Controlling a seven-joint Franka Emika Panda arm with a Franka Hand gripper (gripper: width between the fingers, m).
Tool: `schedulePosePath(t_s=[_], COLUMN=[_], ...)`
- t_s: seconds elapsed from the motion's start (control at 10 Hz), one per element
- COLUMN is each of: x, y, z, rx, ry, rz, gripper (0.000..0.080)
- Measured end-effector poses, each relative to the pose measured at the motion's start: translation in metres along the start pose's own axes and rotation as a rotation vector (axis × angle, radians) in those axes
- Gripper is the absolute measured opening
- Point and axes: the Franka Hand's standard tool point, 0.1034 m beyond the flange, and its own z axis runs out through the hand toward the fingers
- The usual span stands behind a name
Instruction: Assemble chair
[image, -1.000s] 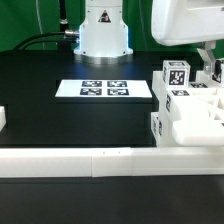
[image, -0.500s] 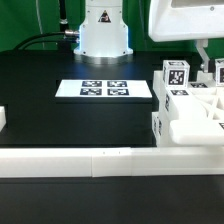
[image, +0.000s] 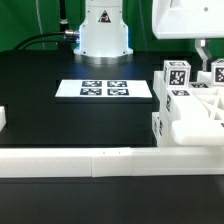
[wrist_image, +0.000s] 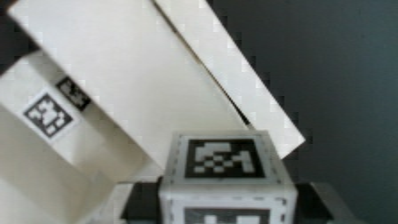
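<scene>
The chair's white parts (image: 195, 112) stand clustered at the exterior view's right, with a tagged square post (image: 176, 73) upright among them. My gripper (image: 210, 58) hangs over the right edge of that cluster, partly cut off by the frame. In the wrist view my gripper (wrist_image: 219, 200) is shut on a square-ended chair leg (wrist_image: 222, 160) with a tag on its end face. Dark fingers (wrist_image: 143, 202) press on both its sides. Past the leg lie slanted white chair pieces (wrist_image: 196, 60), one carrying a tag (wrist_image: 50, 112).
The marker board (image: 105, 89) lies flat mid-table. A long low white border rail (image: 100, 160) runs along the front edge. The arm's base (image: 105, 30) stands at the back. A small white block (image: 3, 118) sits at the exterior view's left edge.
The hand has turned in place. The grip on the leg is unchanged.
</scene>
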Motion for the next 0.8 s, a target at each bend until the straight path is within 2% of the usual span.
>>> schedulePosePath(t_s=[0.2,0.5,0.6,0.7,0.8], x=[-0.0034,-0.0036,-0.0035,-0.0024,-0.0015], y=[-0.0023,-0.0021,-0.0020,-0.0015,-0.0008], z=[0.0002,0.0008,0.0008,0.0006,0.0005], rx=[-0.001,-0.001,-0.001,0.003,0.002], ry=[0.000,0.000,-0.001,-0.004,-0.005], rz=[0.169,0.179,0.148,0.118,0.044], gripper=[0.0284,0.0297,0.0493,0.0493,0.0620])
